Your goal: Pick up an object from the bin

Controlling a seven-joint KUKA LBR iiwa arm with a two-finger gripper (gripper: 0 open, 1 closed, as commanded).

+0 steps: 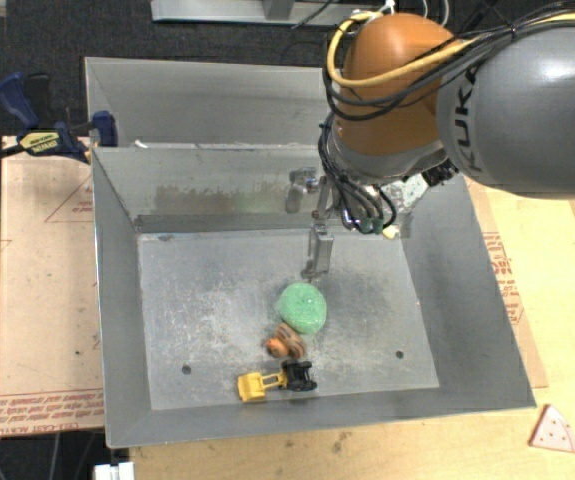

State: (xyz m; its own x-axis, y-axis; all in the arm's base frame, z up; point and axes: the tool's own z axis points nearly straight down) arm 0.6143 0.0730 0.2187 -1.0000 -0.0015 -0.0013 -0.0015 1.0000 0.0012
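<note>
Three things lie close together on the bin (pixel 167 298) floor, toward its near edge. Leftmost is a yellow-and-black truck (pixel 272 381). Just behind it sits a small brown lump (pixel 287 345), then a green ball (pixel 302 308), touching or nearly touching the lump. My claw (pixel 317 256) hangs just beyond the ball, slightly to its right, and I see nothing in it. Whether it is open or shut I cannot tell. I judge the ball my nearest pick. Being round, it may roll away if I come down off-centre, and the lump beside it could get nudged or caught in the same grasp.
</note>
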